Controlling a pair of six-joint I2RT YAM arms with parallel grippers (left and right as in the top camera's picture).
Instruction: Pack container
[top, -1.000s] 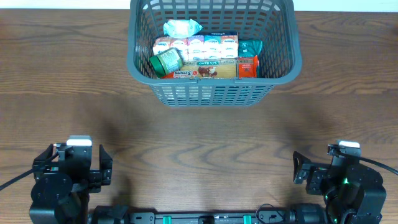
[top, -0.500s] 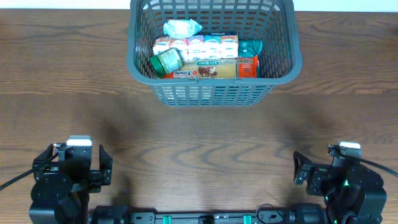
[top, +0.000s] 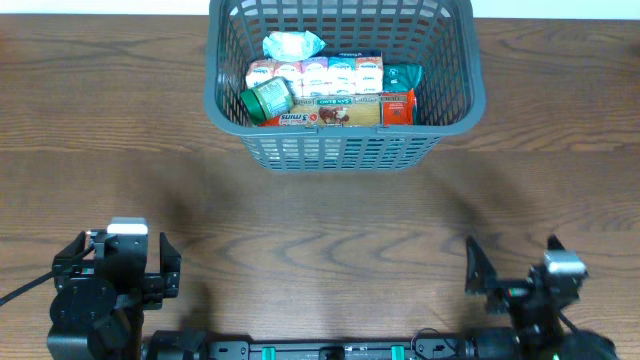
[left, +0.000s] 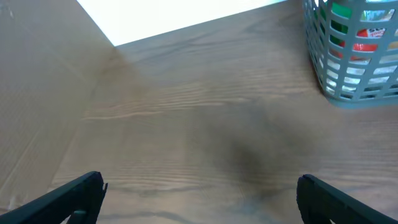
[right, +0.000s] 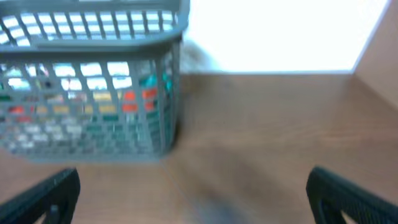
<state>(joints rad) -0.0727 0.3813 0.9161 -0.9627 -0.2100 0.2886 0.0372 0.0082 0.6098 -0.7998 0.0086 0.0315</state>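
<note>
Left gripper (top: 118, 257), 7 o'clock, near edge: jaws spread wide, empty. Right gripper (top: 514, 266), 5 o'clock, near edge: jaws spread wide, empty. Table (top: 320, 215): brown wood grain. Container (top: 345, 150), 12 o'clock, far edge, upright, well apart from both grippers. Inside: green jar (top: 267, 98) at 9 o'clock, flat box (top: 330, 114) against the near wall, cartons (top: 315, 75) in a row behind, pale packet (top: 292, 44) farthest.

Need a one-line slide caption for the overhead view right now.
Grey container holding groceries on the table; left gripper and right gripper at the near edge, jaws open, empty.
</note>
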